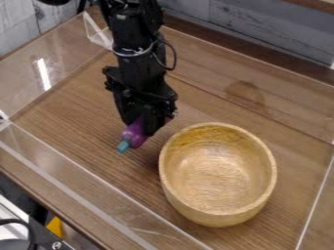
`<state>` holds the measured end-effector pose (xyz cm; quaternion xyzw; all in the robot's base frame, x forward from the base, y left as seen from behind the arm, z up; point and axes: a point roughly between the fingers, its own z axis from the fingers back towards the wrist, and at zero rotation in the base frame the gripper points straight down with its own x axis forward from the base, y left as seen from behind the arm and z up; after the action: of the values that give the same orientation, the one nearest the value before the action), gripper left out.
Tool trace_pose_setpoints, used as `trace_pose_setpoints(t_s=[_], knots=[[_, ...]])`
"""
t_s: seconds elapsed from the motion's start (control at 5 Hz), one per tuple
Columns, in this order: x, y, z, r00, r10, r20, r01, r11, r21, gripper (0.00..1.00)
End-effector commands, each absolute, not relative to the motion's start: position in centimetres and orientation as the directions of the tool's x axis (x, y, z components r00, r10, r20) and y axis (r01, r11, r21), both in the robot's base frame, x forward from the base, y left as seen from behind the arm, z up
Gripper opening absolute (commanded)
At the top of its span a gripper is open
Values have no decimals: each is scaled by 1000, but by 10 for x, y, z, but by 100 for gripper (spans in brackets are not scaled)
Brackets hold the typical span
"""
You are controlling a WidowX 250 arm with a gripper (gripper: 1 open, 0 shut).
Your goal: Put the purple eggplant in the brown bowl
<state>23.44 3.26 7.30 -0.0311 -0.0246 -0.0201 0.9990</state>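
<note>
The purple eggplant (131, 137) hangs just above the wooden table, its teal stem cap (123, 147) pointing down and to the left. My black gripper (139, 130) points straight down and is shut on the eggplant's upper end. The brown bowl (218, 172) stands right of the gripper, wide and with nothing in it; its left rim is close beside the fingers.
Clear plastic walls (78, 210) fence the wooden table (248, 93) at the front, left and right. A grey panelled wall (261, 24) runs along the back. Black cables (53, 232) lie outside the front left corner.
</note>
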Motion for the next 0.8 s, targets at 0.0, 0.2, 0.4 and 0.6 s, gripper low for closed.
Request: trace_pose_setpoints(t_s=[0.0, 0.2, 0.4, 0.6], knots=[[244, 26, 94, 991, -50, 122, 57, 997, -54, 0], [244, 18, 98, 990, -56, 128, 65, 996, -61, 0], [243, 6, 101, 988, -69, 135, 79, 995, -66, 0], [243, -15, 102, 986, -96, 140, 106, 992, -68, 0]])
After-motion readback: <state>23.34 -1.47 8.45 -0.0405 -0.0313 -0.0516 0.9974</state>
